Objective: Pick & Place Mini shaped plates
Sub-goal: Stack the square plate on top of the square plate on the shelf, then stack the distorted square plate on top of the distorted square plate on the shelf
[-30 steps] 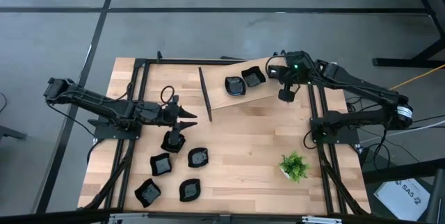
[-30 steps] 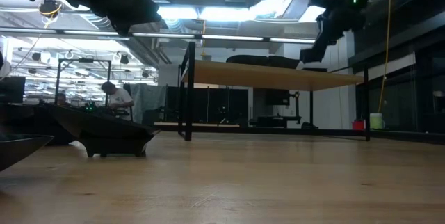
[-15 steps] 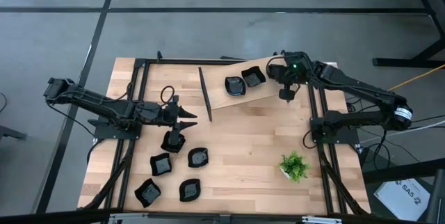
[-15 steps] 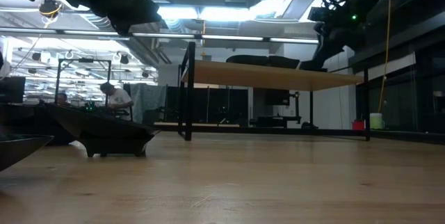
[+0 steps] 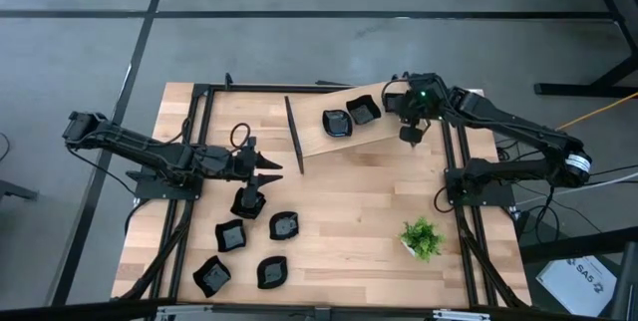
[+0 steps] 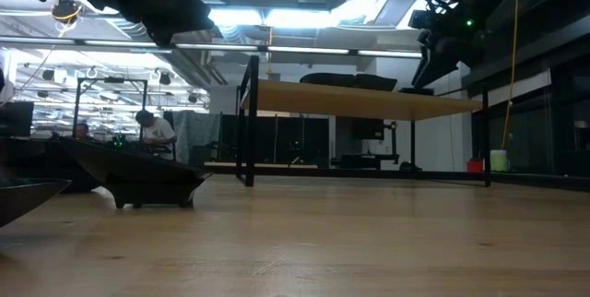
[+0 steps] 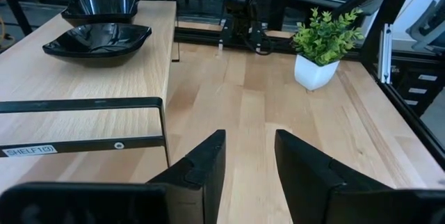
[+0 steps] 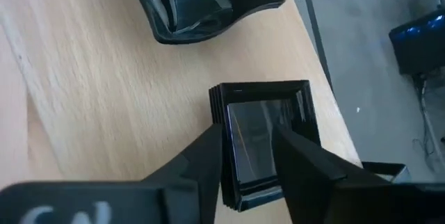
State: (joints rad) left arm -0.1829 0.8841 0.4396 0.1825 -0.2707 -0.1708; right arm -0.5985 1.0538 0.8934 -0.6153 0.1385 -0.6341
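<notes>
Pale wood planks make up the table (image 5: 349, 211), framed by black rails. Nearest the front edge, five black plates are grouped on the left: one at the front-left (image 5: 211, 275), one beside it (image 5: 270, 271), one further in (image 5: 231, 235), a rounder one (image 5: 284, 225), and one (image 5: 248, 201) just beneath the left gripper (image 5: 271, 166). The left gripper is held above the table near the middle-left, its fingers (image 7: 201, 168) spread with nothing between them. A potted plant (image 5: 422, 237) is set toward the front-right, well apart from the plates.

Further back, a raised wooden shelf (image 5: 329, 147) is seen, carried on a black frame. Two plates are set on it side by side: a wavy one (image 5: 337, 123) and a squarer one (image 5: 364, 111). The right gripper (image 5: 409, 134) is held at the shelf's right end, its fingers (image 8: 201, 158) parted on either side of a small square plate (image 8: 264, 137) resting on the shelf near its corner. Whether the fingers touch that plate cannot be told. Beside it, another plate (image 8: 201, 5) is seen on the same shelf.

Beyond the table, a lit room and a seated person (image 6: 152, 128) are seen in the low view.
</notes>
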